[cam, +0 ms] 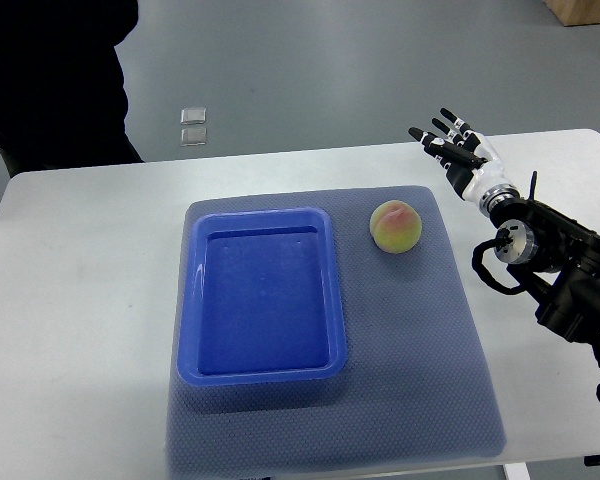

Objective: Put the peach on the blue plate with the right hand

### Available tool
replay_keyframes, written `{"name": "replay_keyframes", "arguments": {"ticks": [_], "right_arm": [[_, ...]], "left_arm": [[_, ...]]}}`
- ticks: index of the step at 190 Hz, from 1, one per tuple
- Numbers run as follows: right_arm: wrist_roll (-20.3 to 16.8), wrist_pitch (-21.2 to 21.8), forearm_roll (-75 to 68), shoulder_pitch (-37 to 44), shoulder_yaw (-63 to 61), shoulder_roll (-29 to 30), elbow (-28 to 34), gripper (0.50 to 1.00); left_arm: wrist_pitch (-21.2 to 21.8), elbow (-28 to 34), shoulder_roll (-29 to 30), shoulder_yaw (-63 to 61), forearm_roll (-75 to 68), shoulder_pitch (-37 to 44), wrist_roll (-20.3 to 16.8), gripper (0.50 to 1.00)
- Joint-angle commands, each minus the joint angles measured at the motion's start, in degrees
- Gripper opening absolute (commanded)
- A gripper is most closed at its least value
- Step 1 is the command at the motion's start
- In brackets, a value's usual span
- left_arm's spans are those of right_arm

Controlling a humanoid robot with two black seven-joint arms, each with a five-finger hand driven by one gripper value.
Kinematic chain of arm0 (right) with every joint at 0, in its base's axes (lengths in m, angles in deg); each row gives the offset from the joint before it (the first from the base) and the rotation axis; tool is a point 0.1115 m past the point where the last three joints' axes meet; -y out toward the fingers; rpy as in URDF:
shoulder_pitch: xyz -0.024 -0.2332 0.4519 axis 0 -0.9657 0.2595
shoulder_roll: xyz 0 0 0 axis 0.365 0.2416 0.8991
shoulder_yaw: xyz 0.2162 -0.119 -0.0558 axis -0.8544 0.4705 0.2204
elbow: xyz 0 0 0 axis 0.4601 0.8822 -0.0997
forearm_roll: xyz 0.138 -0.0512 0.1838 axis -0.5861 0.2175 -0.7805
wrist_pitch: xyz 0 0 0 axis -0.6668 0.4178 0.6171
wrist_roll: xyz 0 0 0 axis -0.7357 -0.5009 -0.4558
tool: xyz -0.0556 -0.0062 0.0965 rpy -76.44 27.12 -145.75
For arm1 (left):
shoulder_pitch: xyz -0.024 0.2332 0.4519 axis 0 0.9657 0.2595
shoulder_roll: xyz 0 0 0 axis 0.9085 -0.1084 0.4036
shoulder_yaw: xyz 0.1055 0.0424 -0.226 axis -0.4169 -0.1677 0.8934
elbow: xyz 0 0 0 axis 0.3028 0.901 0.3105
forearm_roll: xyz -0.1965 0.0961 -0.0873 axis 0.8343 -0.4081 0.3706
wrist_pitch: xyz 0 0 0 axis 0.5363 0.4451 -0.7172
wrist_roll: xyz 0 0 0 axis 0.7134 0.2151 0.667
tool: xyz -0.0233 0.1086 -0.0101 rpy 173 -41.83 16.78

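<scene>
Grey mat covers white table, floor beyond.

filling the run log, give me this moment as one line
right hand open, away from peach | peach on mat, right of blue plate | blue plate empty | left hand not in view

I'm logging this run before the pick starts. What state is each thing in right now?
peach: lying on the grey mat, right of the plate, not held.
blue plate: empty, flat on the mat.
grey mat: spread flat on the white table.
right hand: open, fingers spread, above the table, holding nothing.
</scene>
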State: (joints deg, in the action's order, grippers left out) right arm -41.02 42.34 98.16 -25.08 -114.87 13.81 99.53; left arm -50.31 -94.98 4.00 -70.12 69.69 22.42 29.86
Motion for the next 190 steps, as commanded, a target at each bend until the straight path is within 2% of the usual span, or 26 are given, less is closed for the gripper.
{"name": "replay_keyframes", "arguments": {"ticks": [1,190], "right_arm": [[0.00,0.00,0.00,-0.10,0.07,0.01,0.00,0.930],[-0.09,0.17,0.17,0.08,0.42,-0.34,-0.18,0.930]], "left_arm": [[0.01,0.04,0.00,0.12,0.04,0.00,0.00,1.000],[0.10,0.12,0.00,0.03,0.04,0.00,0.00,1.000]]}}
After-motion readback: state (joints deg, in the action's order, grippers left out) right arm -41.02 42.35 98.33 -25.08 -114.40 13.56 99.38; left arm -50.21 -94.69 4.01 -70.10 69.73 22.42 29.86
